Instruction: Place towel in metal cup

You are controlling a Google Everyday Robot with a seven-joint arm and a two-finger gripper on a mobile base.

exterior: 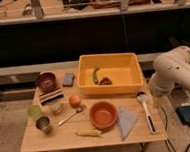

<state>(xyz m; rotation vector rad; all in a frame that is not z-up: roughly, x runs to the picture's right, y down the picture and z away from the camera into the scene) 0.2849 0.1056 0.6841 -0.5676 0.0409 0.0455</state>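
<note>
Wooden surface (64, 137) | grey-blue folded cloth towel (126, 120) flat, outside dull silver metal cup (43, 125) | gripper (156, 89) right edge, fingers released | nothing done

White arm (174, 69) parked at right side, elbow bent, fat rounded joint poking left. Hand in frame, at the arm's lower end tbh.

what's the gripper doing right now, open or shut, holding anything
gripper: at the white arm's lower end at the right side of the table; open, holding nothing.
towel: lying flat on the table, untouched.
</note>
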